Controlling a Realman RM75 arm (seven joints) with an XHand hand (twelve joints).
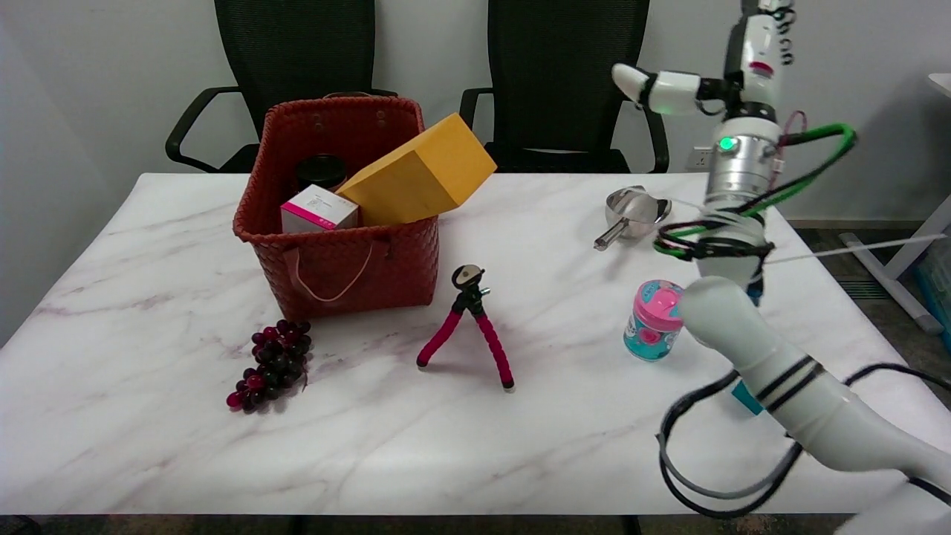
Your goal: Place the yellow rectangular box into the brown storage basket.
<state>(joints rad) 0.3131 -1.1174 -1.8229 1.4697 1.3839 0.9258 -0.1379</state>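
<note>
The yellow rectangular box (420, 177) leans tilted in the brown woven basket (338, 264). Its lower end is inside, and its upper end pokes out over the basket's right rim. My right arm rises from the lower right, and its hand (756, 56) is held high at the upper right, far from the box and partly cut off by the top edge. One of the fingers (657, 88) sticks out to the left with nothing in it.
Inside the basket are a pink-and-white carton (318, 209) and a dark jar (321, 171). On the marble table are purple grapes (273, 362), a small pink-legged tripod (469, 323), a teal-and-pink cup (654, 319) and a metal funnel (631, 214). Two black chairs stand behind.
</note>
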